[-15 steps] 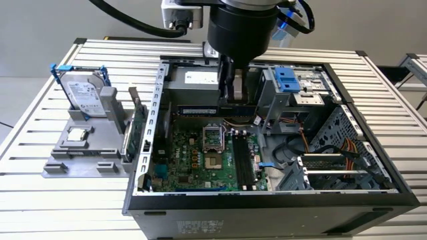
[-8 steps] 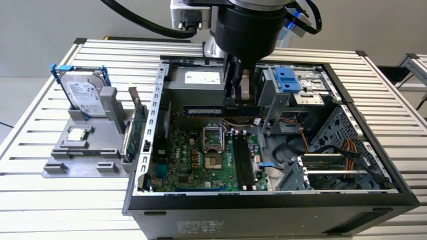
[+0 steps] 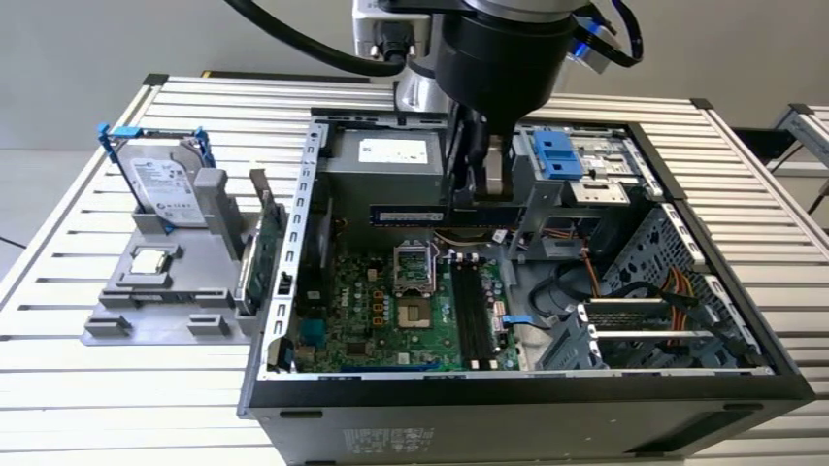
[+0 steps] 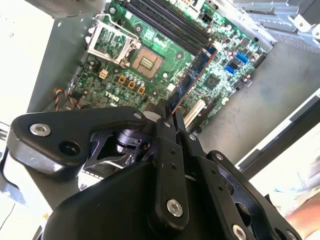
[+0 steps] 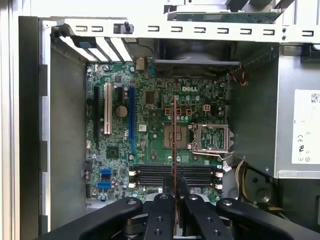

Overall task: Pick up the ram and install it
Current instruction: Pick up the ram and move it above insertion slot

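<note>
Layout, exterior view. On my counter (image 3: 78,388) the open computer case (image 3: 518,413) lies toward the exterior view's right, with the motherboard (image 3: 376,311) flat on its floor. A parts holder (image 3: 143,316) sits just beside the case at the exterior view's left. It carries the hard drive (image 3: 166,189) upright, behind the processor chip (image 3: 153,260). I hold the ram (image 3: 408,216) pinched in my tool (image 3: 480,201), over the case, above the motherboard.

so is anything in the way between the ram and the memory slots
Nothing visible does. The gripper holds the ram above the motherboard, and the memory slots below lie bare, with no cable or card across them in the first wrist view.
</note>
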Robot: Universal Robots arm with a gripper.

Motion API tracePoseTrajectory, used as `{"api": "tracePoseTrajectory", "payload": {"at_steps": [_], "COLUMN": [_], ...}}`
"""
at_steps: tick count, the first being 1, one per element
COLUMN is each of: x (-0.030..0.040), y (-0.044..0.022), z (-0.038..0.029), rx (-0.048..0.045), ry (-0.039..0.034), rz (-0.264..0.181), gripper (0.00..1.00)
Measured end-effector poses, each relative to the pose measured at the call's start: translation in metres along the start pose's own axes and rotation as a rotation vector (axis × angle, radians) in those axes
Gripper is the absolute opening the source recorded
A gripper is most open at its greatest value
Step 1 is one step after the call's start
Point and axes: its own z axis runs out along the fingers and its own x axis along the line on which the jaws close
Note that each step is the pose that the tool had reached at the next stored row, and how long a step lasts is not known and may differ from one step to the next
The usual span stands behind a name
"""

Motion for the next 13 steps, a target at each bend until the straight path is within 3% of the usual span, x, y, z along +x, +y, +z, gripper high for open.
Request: {"api": "tracePoseTrajectory", "payload": {"at_steps": [6,13], "x": [0.0000,0.0000], "y": [-0.0066,-0.0100], "z": [-0.0002,-0.0002], "rx": [0.0000,0.0000], "ry": [0.0000,-0.0001], "rz": [0.000,0.000], "gripper": [0.00,0.00]}}
